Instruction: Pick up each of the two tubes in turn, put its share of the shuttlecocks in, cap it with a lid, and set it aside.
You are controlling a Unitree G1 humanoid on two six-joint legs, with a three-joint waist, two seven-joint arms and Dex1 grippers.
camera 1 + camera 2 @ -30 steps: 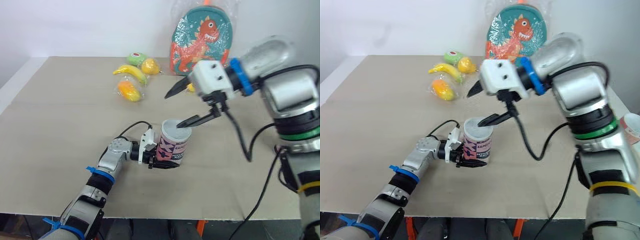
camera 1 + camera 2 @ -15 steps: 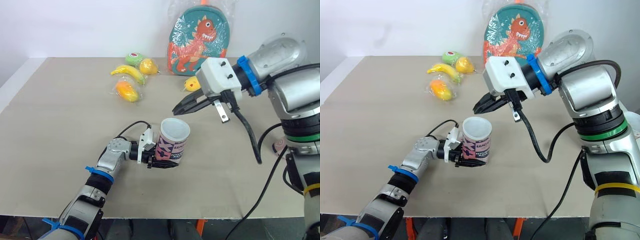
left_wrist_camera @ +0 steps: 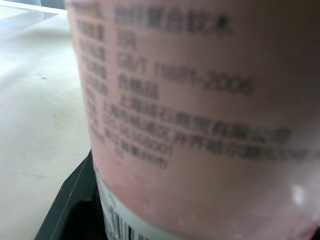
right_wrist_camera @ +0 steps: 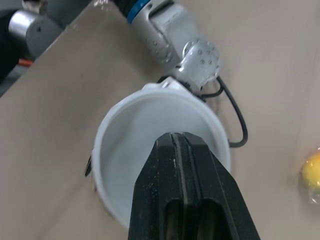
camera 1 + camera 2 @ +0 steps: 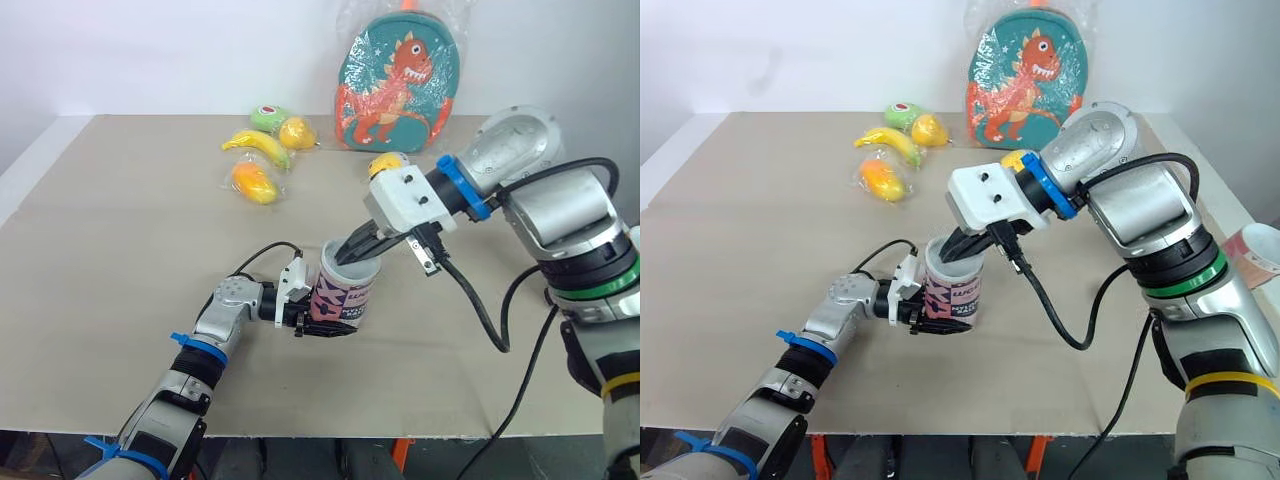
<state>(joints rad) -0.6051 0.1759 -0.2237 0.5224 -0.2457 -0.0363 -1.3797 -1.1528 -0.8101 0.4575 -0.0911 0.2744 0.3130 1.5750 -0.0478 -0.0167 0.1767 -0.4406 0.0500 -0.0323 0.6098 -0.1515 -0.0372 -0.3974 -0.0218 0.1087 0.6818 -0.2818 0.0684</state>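
**Pressing on the pink tube's top**

Clamping low on the wall of the pink tube (image 5: pixel 345 290), the left gripper (image 5: pixel 330 325) holds it upright on the table (image 5: pixel 120 230). The right gripper (image 5: pixel 350 252) has its two fingers closed together on nothing, with their tips at the tube's white top (image 4: pixel 125 145). Whether that top is a seated lid or the open mouth I cannot tell.

If it is a lid, the push probably needs to go straight down and centred. The left clamp should stay firm so the tube does not tip.

Well behind the tube to its left lie a wrapped orange fruit (image 5: pixel 256 182), a banana (image 5: pixel 262 146), a green fruit (image 5: pixel 268 116) and a yellow fruit (image 5: pixel 299 132). A dinosaur backpack (image 5: pixel 395 85) stands behind the tube, with a small yellow toy (image 5: pixel 385 163) nearer. None of these blocks the work.

The right arm's black cable (image 5: pixel 480 310) hangs just right of the tube and could brush it. Far to the tube's right is what looks like the second tube (image 5: pixel 1258 250).
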